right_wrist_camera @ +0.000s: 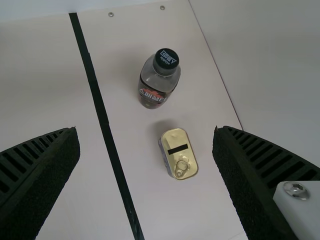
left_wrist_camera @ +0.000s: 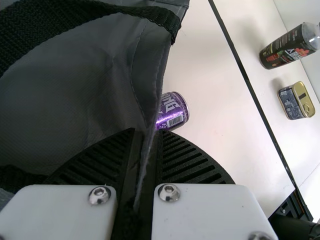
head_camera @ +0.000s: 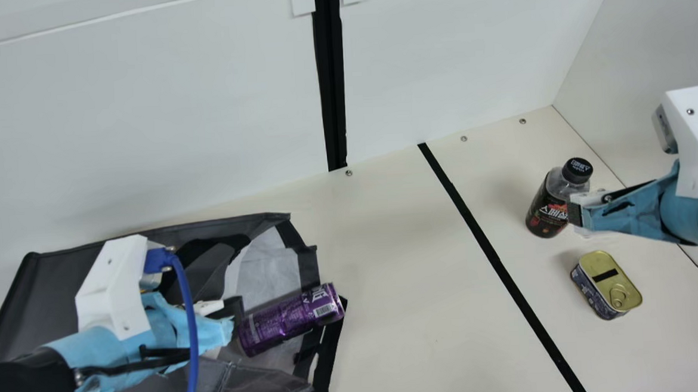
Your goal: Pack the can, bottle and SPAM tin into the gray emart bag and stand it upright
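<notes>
The gray bag (head_camera: pixel 14 309) lies on its side at the main view's left, its mouth toward the table's middle. My left gripper (head_camera: pixel 233 315) is at the mouth; in the left wrist view the left gripper (left_wrist_camera: pixel 145 150) is shut on the bag's edge (left_wrist_camera: pixel 150 115). The purple can (head_camera: pixel 293 318) lies in the bag's mouth, its end sticking out. At the right the bottle (head_camera: pixel 555 200) stands upright, with the SPAM tin (head_camera: pixel 607 284) nearer the front. My right gripper (head_camera: pixel 577 214) is above them; in the right wrist view the right gripper (right_wrist_camera: pixel 145 150) stands open, bottle (right_wrist_camera: pixel 159 80) and tin (right_wrist_camera: pixel 179 154) beyond its fingers.
A black tape line (head_camera: pixel 496 260) runs across the cream table (head_camera: pixel 401 277) between the bag and the bottle. White walls (head_camera: pixel 142 123) rise behind and at the right. A black strap (head_camera: pixel 328 364) hangs from the bag's mouth onto the table.
</notes>
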Robot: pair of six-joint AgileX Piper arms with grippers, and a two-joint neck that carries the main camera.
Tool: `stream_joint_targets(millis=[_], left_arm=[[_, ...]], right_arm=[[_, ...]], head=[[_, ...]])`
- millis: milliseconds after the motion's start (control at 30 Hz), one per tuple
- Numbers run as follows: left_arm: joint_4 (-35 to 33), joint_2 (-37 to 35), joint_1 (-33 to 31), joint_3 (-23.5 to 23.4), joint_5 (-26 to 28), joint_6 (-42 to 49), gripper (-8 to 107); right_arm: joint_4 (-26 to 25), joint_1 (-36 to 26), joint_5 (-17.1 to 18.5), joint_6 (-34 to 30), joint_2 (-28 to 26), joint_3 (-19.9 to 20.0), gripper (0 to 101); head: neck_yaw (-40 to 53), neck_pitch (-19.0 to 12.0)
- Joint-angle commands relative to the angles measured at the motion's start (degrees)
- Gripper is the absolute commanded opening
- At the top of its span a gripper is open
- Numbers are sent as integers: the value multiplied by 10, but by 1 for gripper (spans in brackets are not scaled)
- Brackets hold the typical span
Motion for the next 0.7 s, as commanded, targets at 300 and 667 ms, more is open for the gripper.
stream_joint_targets(millis=[300, 667], left_arm=[[0, 0, 0, 0, 0, 0, -8], [0, 0, 0, 0, 0, 0, -8]], right_arm=[[-2, 0, 0, 20, 50, -27, 95], [14, -24, 0, -3, 127, -83, 95]], head=[[-1, -12], [-1, -12]])
